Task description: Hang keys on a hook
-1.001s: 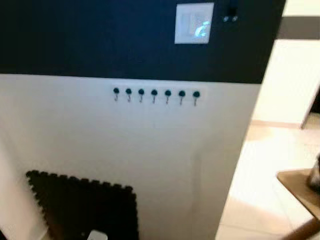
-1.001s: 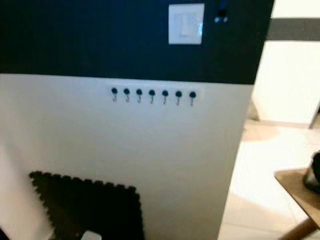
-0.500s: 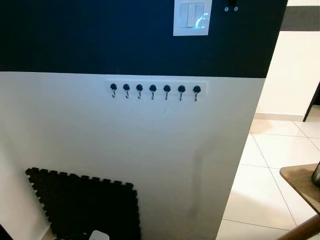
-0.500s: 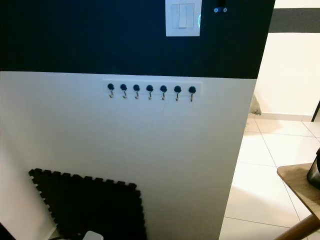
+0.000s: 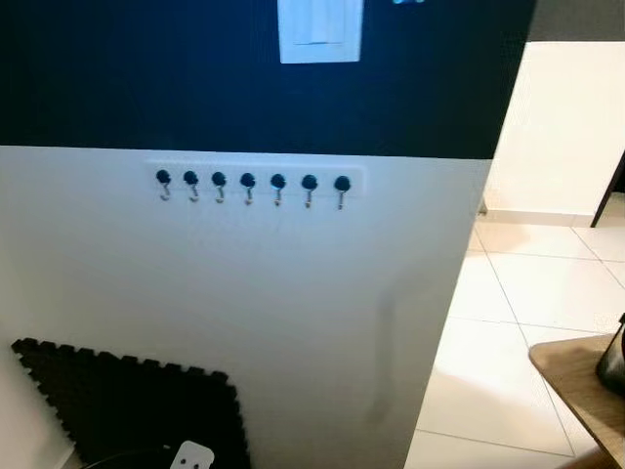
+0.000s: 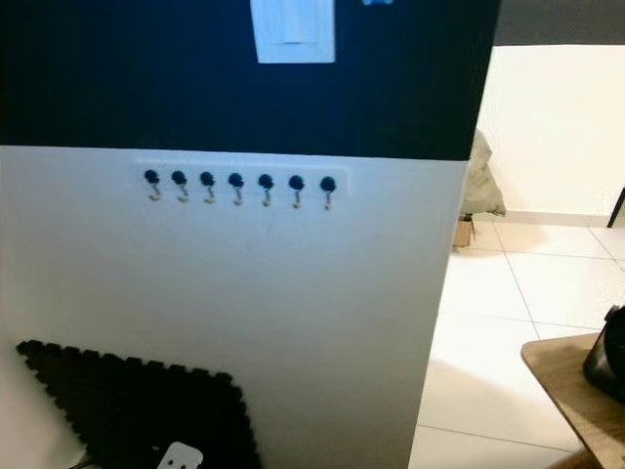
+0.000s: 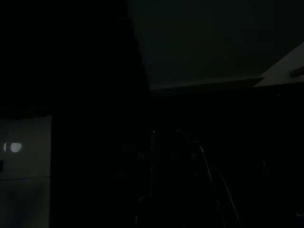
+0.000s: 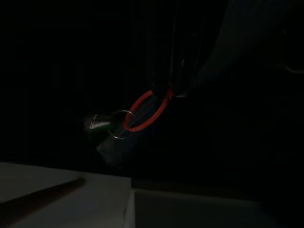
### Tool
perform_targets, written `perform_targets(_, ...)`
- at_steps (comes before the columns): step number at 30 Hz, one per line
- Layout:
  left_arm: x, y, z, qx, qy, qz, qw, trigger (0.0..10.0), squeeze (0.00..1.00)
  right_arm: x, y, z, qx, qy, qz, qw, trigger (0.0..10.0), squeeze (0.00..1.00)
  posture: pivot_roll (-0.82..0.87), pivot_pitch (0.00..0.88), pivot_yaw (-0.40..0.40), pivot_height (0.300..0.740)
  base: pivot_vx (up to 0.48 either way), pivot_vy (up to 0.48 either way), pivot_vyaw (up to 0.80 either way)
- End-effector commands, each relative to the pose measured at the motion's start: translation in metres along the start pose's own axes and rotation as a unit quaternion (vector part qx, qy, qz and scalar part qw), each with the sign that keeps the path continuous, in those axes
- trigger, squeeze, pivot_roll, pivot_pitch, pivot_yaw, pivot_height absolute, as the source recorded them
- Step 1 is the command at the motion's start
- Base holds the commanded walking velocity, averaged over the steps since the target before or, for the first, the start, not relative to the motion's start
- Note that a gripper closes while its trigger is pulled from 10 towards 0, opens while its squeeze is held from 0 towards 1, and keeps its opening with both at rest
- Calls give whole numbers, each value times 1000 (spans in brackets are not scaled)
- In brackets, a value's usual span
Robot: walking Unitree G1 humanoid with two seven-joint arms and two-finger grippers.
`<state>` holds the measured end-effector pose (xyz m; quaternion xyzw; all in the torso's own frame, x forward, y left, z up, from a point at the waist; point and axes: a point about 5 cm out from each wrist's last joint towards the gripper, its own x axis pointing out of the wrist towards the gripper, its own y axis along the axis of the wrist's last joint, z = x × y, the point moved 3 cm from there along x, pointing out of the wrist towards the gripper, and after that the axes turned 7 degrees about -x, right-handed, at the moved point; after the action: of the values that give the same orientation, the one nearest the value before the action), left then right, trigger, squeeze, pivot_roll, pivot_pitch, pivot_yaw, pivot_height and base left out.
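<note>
A white rail point(image 5: 252, 182) with several small black-knobbed hooks is fixed to the white lower part of the wall ahead, just under the dark upper band; every hook is bare. In the dark right wrist view, my right gripper point(image 8: 167, 91) is shut on a red ring point(image 8: 146, 111). A metal key ring and keys point(image 8: 102, 126) dangle from the red ring, hanging low in shade. My left arm is moving, and its wrist view is almost black.
A white light switch point(image 5: 319, 31) sits on the dark wall above the rail. A black foam mat point(image 5: 127, 410) leans at the wall's foot, with a small white object point(image 5: 191, 455) beside it. Tiled floor opens to the right, where a wooden table corner point(image 5: 576, 376) carries a dark object point(image 5: 615, 357).
The whole picture has shifted left and the wall looks slightly nearer, so the camera has moved. The rail, mat and table themselves have not moved.
</note>
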<state>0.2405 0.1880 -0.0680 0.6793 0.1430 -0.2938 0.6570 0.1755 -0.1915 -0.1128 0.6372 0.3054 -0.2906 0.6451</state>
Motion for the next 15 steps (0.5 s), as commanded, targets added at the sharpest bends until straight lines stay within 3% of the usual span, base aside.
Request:
perform_targets(1,-5,-4,-8,-9,15,2,1000,10000,0,3,10,-8,12,9,24,1000,10000,0,31,35,35,740,0,0,0)
perform_targets(10,-9,5,-26,16,53,27,998,10000,0,8,60,0,-12,-10,116,993,10000,0,27,38,41,740,0,0,0)
perform_targets(15,-11,27,-29,6,33,87,996,10000,0,10,99,10,-17,-35,164,986,10000,0,30,39,35,740,0,0,0)
